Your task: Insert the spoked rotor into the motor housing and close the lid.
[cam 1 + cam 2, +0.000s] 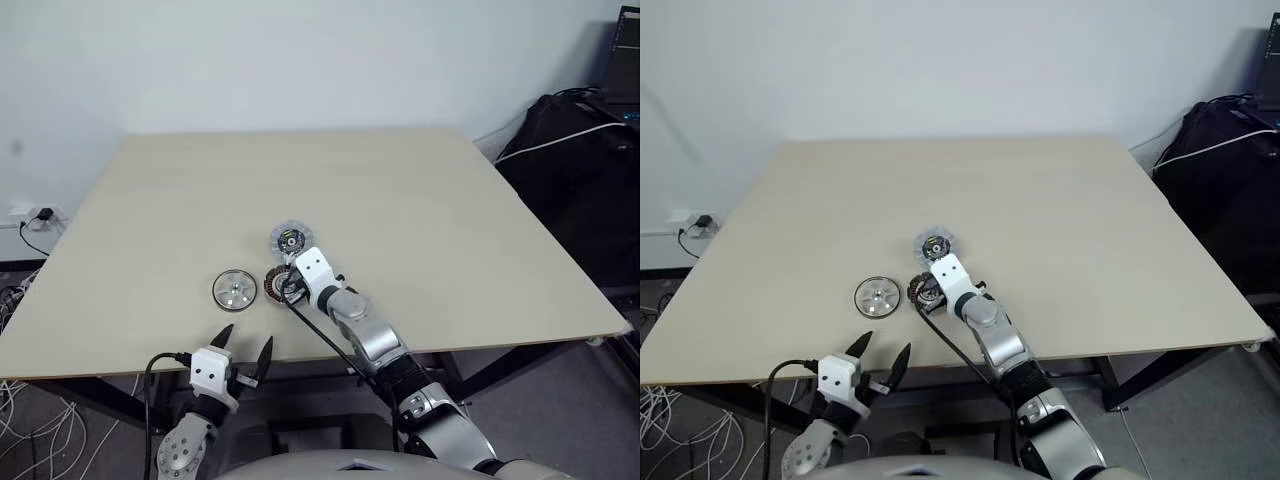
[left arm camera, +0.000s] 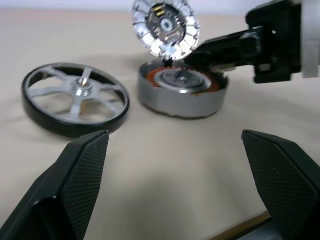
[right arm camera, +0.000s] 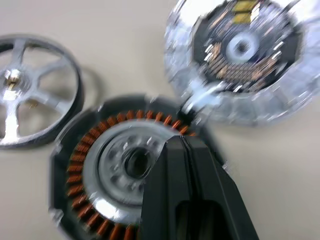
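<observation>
holding my right gripper (image 1: 293,276) pinched shut with nothing between the fingers, tip sitting over the motor housing (image 3: 125,170), the round can with copper windings, near its far rim where the lid (image 1: 289,240) begins. can't tell whether the tip actually touches either part.

left gripper (image 1: 243,352) is wide open and holding nothing, parked at the near table (image 1: 420,200) edge, pointing level across the top toward the parts.

layout on the table: spoked rotor (image 1: 234,288) lies flat, just left of the housing, a small gap between them. lid is right behind the housing on the far side. in my left wrist view the lid (image 2: 165,27) looks tipped up, lower edge resting on or against the housing's far rim, dark centre and ribbed rim facing me. housing bore looks unfilled, so rotor isn't in yet, lid isn't on.

relation that matters: the rotor lies ahead of my left jaws and slightly left of their line, well short of contact. it's a flat disc, axis vertical, so no long axis to line up with; only the rim gives a grip. left arm looks like the natural one for it. right gripper is also close but is occupied on the housing/lid side.

my read: lid has to stay out of the bore before the rotor goes in. risk is that leaning lid dropping onto the open housing.
</observation>
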`<state>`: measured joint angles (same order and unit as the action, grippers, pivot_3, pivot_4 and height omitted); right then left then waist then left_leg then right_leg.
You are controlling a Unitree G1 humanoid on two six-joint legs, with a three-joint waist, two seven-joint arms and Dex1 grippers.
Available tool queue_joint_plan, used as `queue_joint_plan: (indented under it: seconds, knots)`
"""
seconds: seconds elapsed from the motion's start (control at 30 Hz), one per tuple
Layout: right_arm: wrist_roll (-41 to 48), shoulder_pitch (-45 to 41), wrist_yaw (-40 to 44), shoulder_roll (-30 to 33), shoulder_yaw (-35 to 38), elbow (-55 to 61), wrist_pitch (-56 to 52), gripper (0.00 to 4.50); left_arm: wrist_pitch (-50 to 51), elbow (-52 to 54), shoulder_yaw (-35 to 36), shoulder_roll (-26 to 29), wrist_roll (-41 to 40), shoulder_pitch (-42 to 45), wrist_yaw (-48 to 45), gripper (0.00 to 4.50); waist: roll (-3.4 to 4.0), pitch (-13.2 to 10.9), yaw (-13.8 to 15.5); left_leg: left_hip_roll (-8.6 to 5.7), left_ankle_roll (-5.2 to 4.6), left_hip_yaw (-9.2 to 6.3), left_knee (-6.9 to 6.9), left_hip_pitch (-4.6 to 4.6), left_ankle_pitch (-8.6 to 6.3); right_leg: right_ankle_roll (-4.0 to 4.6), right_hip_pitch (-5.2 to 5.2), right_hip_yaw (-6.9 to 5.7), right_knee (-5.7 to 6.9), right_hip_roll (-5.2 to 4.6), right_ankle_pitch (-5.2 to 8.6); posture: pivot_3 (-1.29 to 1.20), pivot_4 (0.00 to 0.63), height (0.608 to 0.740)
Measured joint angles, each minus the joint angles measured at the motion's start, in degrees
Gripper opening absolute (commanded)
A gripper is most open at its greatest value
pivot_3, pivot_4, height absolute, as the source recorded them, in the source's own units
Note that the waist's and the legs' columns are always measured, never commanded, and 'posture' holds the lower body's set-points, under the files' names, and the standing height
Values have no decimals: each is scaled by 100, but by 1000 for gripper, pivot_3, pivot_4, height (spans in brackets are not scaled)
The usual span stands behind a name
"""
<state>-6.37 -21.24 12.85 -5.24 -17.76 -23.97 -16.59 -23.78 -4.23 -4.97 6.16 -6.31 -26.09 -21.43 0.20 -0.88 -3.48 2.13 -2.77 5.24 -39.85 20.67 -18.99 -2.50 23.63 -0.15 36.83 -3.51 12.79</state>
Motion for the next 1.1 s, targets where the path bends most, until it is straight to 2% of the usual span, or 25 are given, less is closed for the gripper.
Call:
queue_joint_plan:
  seconds: [0.17, 0.4, 0.77, 1.1]
  knots:
    - [22, 2, 75, -14, -2, 7, 204, 16, 82, 14, 10, 79, -64, 70, -6, 4500, 0, 0, -26, 0, -1, 2, 0, 1, -1, 0, 1, 0, -2, 0, 0, 0, 0, 740]
    - [27, 58, 557, -19, -273, 35, -80, 16, 113, 14, 10, 120, -117, 73, -91, 4500, 0, 0, -10, 0, -2, 1, 0, 1, -1, 0, -1, 0, -2, 0, 0, 0, 0, 740]
    - [27, 29, 548, -48, -203, -56, -161, 16, 61, -231, 63, 134, -171, 224, -262, 4500, 0, 0, -14, -1, -1, 3, 0, 1, -1, 0, 0, 0, -2, 0, 0, 0, 0, 740]
    - [25, -227, 380, -104, -39, -444, -101, 16, -39, 135, -269, -47, 26, -377, -101, 4500, -1, 1, -5, 0, -1, 1, 0, -1, -2, 1, 0, 0, -3, -3, 1, 0, 0, 740]
